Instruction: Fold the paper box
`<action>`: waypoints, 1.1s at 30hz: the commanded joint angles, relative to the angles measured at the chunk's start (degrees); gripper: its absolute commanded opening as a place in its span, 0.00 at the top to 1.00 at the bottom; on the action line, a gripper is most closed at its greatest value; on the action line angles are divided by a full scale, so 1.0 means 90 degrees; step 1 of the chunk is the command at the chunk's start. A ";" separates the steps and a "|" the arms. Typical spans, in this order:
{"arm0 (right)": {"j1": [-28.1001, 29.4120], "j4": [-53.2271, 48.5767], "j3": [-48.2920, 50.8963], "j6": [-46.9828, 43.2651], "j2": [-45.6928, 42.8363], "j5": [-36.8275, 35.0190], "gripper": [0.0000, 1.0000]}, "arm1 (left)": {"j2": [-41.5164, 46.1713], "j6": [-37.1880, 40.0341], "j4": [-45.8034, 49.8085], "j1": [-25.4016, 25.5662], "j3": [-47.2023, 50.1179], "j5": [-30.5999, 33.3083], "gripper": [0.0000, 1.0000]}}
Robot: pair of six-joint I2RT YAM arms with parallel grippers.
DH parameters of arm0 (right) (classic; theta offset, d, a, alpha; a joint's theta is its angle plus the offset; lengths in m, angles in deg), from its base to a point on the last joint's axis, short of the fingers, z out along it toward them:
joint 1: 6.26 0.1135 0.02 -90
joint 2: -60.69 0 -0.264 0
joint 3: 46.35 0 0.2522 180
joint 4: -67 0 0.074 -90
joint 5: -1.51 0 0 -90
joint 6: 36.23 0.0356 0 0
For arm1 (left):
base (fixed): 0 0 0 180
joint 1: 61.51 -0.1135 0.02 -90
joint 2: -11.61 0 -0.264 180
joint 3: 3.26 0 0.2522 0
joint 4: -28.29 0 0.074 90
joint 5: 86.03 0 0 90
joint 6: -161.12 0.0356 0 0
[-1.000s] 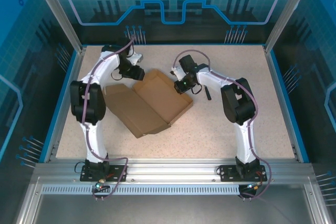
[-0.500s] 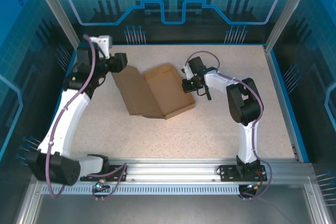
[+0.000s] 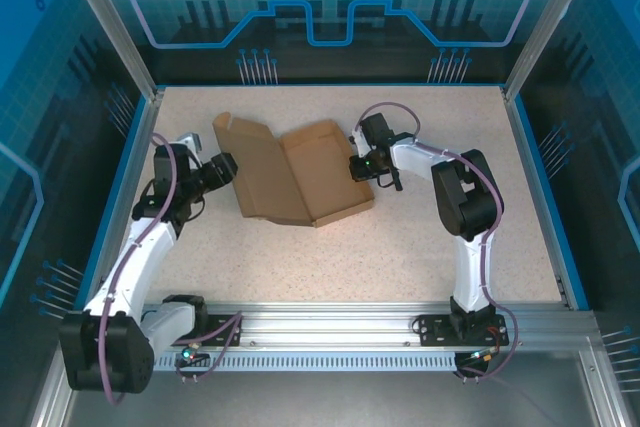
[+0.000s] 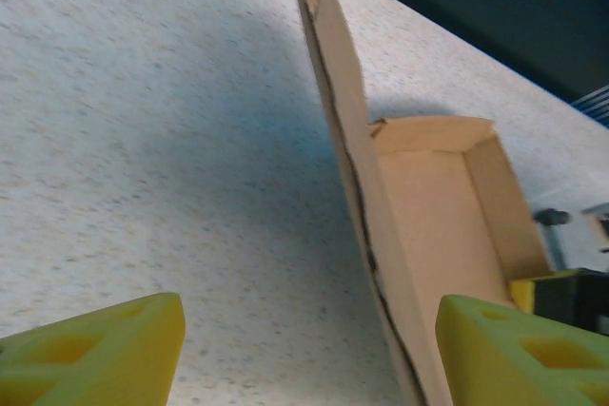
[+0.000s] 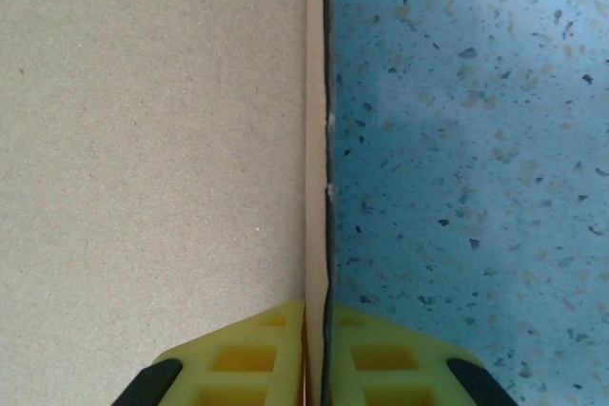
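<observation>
You've pulled the left hand (image 3: 224, 166) off the box (image 3: 318, 175). A second ago it was up at the box's far-left corner; now it sits just left of the box, well above the worktop (image 3: 400, 247). The box has swung round too, and its lid (image 3: 252, 162) now stands tilted up off the tray instead of lying flat. So the lid fold is only half made, and you'll need a fresh hold or push to close it.

Left hand: fingers spread wide, nothing between them. The lid's edge runs close by its right finger (image 4: 519, 354), probably not touching, though the wrist view is cropped there.

Right hand (image 3: 359, 168): still at the box's right wall, fingers pressed together on that wall's thin edge, pinning it.
</observation>
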 commanded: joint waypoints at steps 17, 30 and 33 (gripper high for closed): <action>0.0584 0.0999 0.0455 0.1233 -0.0374 0.0600 0.80 | -0.1269 -0.0699 -0.1380 0.0070 -0.0921 -0.2155 0.33; 0.0587 0.0598 0.0383 0.0996 -0.0783 0.0245 0.51 | -0.2276 0.0358 -0.0308 0.0095 -0.1970 -0.2039 0.35; 0.0482 0.0423 0.0362 0.0873 -0.1017 0.0121 0.47 | -0.2307 0.0365 -0.0322 0.0099 -0.2032 -0.2077 0.35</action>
